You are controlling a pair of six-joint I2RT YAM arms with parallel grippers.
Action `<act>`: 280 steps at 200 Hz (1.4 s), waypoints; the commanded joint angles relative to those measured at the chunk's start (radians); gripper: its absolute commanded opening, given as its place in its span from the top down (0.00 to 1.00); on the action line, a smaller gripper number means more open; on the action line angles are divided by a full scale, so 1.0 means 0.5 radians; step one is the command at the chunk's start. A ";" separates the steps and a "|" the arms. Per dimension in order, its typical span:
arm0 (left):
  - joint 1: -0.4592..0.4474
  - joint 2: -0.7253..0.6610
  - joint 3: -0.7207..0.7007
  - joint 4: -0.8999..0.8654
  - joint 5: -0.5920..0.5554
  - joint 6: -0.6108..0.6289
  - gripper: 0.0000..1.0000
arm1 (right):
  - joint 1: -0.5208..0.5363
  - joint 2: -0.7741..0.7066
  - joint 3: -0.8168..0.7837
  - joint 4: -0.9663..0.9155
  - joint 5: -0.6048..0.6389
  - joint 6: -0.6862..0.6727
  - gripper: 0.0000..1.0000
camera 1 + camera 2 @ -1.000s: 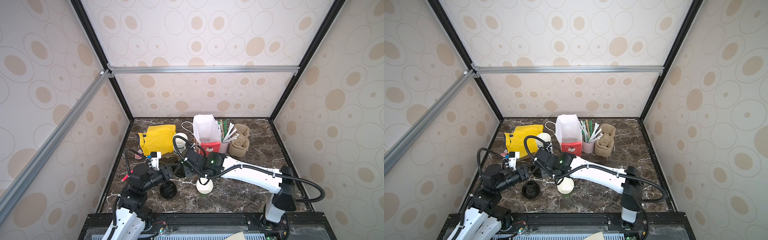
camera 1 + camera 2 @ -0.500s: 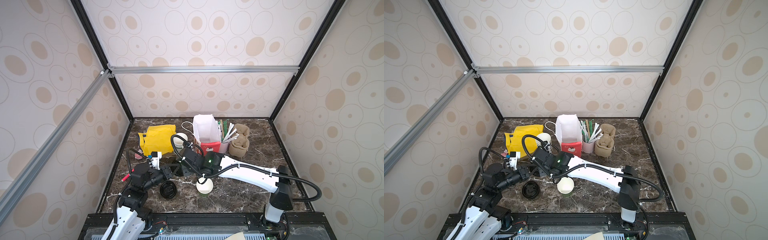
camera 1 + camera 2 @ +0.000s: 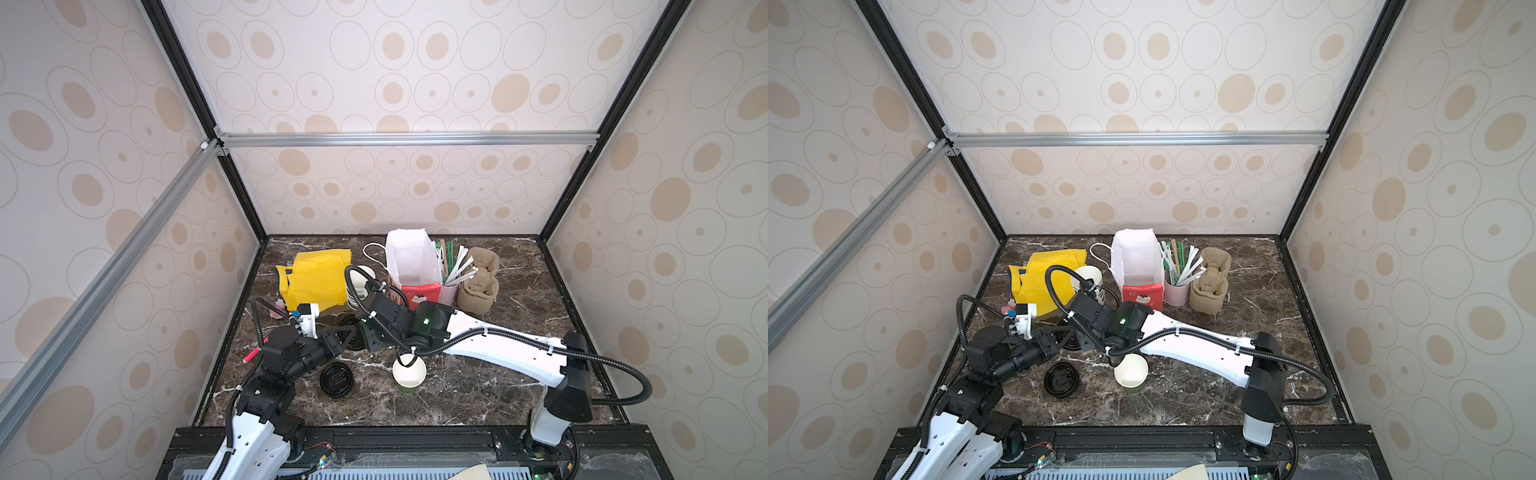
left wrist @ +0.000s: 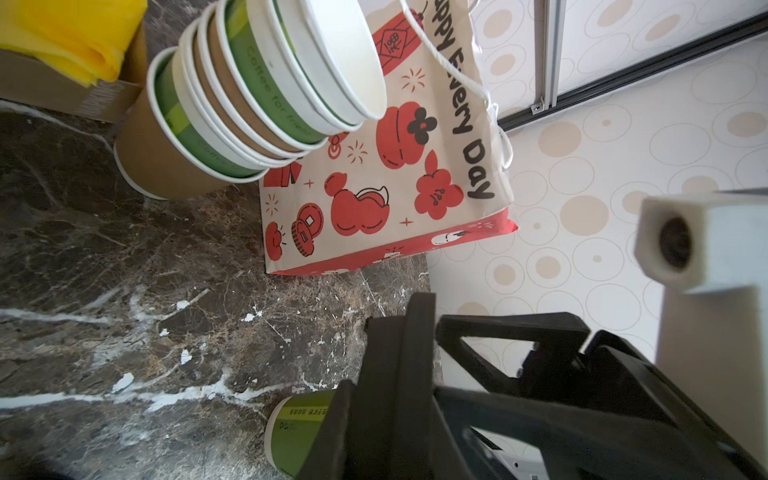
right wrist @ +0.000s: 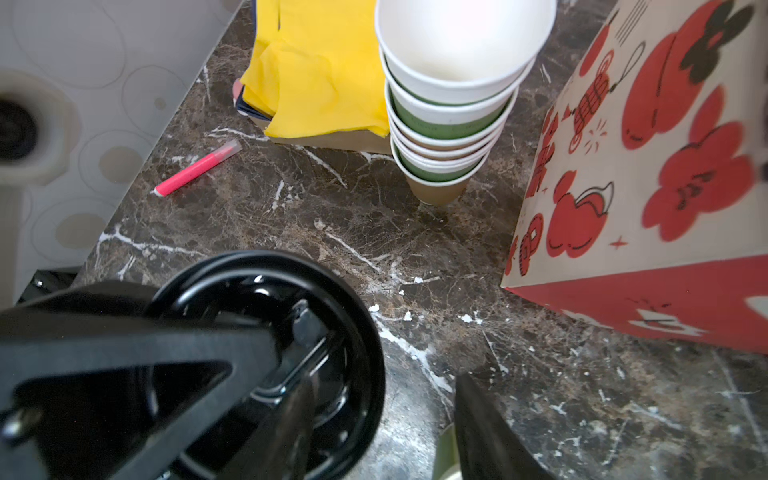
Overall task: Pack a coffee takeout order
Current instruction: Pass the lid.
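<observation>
A black lid [image 5: 332, 316] hangs on edge well above the table, and my left gripper [image 3: 348, 333] [image 4: 397, 411] is shut on its rim. My right gripper [image 3: 366, 341] [image 5: 386, 428] is at the same lid from the opposite side, with its jaws open and one of them on each side of the rim. The green paper cup [image 3: 409, 372] [image 4: 297, 432] stands upright and open-topped on the table, just in front of both grippers. Yellow napkin [image 3: 318, 276] lies at the back left. Brown pulp cup trays [image 3: 478, 284] lean at the back right.
A stack of white-rimmed cups [image 3: 360, 282] [image 5: 453, 104] stands behind the grippers, beside a red-and-white paper bag [image 3: 411, 262]. A pink pot of straws [image 3: 451, 286] is next to the trays. Another black lid [image 3: 336, 379] lies flat near the front. A pink marker [image 5: 195, 168] lies by the left wall.
My left gripper has closed on the black lid. My right gripper, which was shut on that lid, has opened. My right gripper has risen slightly.
</observation>
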 commanded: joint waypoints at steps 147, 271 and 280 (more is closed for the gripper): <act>-0.033 -0.239 -0.062 -0.434 0.201 -0.492 0.93 | 0.401 -0.793 -1.674 2.120 -0.099 -3.441 0.38; -0.035 -0.289 -0.066 -0.420 0.210 -0.595 0.93 | 0.422 -0.157 -1.735 3.177 0.447 -4.374 0.60; -0.035 -0.300 -0.071 -0.420 0.210 -0.606 0.93 | 0.422 -0.160 -1.740 3.206 0.463 -4.371 0.61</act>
